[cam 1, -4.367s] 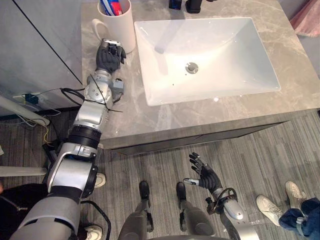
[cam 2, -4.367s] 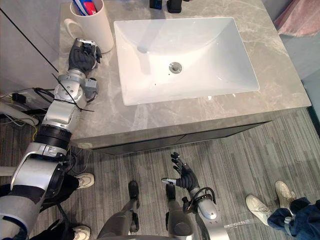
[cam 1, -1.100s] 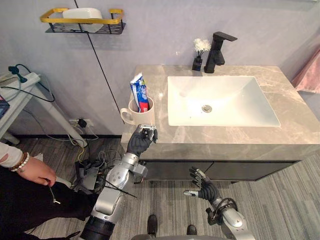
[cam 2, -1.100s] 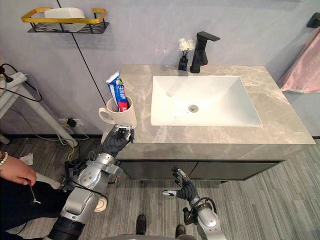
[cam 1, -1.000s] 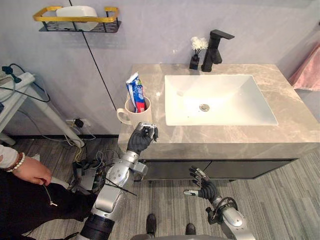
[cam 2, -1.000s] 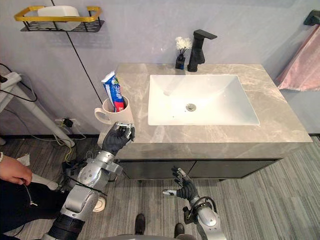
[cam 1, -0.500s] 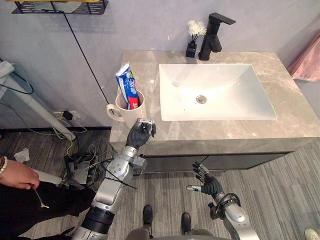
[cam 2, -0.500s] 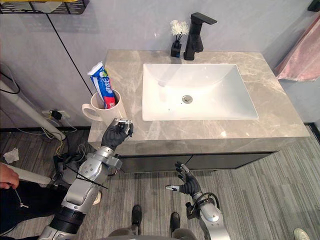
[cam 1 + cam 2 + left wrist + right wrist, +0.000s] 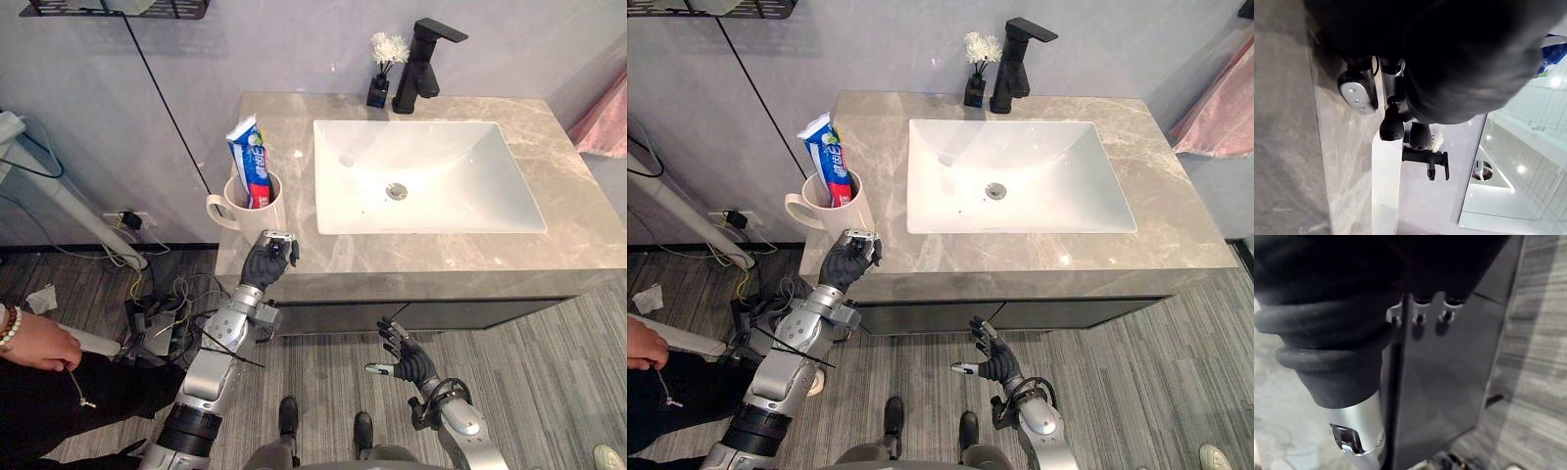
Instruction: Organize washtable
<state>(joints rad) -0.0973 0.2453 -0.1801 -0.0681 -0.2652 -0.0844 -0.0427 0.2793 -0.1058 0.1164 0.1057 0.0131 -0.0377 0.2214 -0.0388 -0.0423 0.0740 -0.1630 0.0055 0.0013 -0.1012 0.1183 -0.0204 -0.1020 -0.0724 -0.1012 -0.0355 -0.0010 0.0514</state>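
Observation:
A white mug (image 9: 247,210) with a blue and red toothpaste tube (image 9: 249,166) standing in it sits at the front left corner of the grey marble washtable (image 9: 470,264). My left hand (image 9: 265,264) hovers at the table's front edge just in front of the mug, fingers curled into a fist with nothing in it. In the left wrist view its curled fingers (image 9: 1357,92) point along the counter toward the black faucet (image 9: 1426,162). My right hand (image 9: 404,359) hangs low in front of the dark cabinet (image 9: 1444,382), fingers spread and empty.
A white sink (image 9: 421,171) fills the middle of the table. The black faucet (image 9: 429,61) and a small dark vase of white flowers (image 9: 382,70) stand behind it. A pink towel (image 9: 603,122) hangs at the right. A person's hand (image 9: 41,345) is at the lower left.
The camera has pulled back from the close overhead view. My left hand has drawn back with the mug to the table's front edge, still curled. The right hand stays low and open.

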